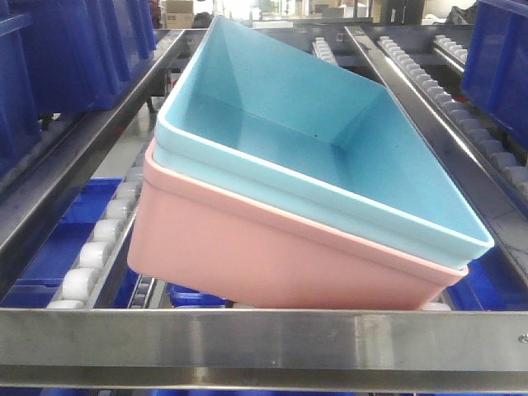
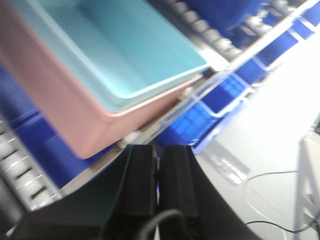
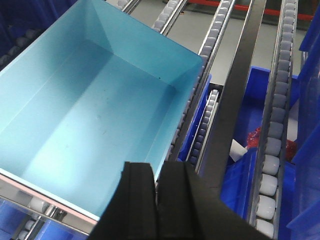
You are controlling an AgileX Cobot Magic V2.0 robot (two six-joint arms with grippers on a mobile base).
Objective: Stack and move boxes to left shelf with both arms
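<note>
The light sky-blue box [image 1: 313, 124] sits nested inside the salmon-pink box [image 1: 247, 256]. The stack rests skewed on the sloping roller shelf [image 1: 91, 256], against its steel front bar [image 1: 264, 338]. In the left wrist view my left gripper [image 2: 159, 147] is shut and empty, a little off the near corner of the pink box [image 2: 65, 110] and blue box [image 2: 115, 45]. In the right wrist view my right gripper [image 3: 158, 165] is shut and empty, over the near right corner of the blue box [image 3: 85, 115]. Only a strip of the pink rim [image 3: 55, 206] shows there. Neither gripper shows in the front view.
Dark blue storage bins stand on the lanes at upper left [image 1: 74, 49] and upper right [image 1: 499, 58]. More blue bins [image 3: 240, 185] sit on the level below, one holding red and white bits [image 3: 255, 137]. Grey floor [image 2: 280, 115] with a cable [image 2: 270, 200] lies right of the rack.
</note>
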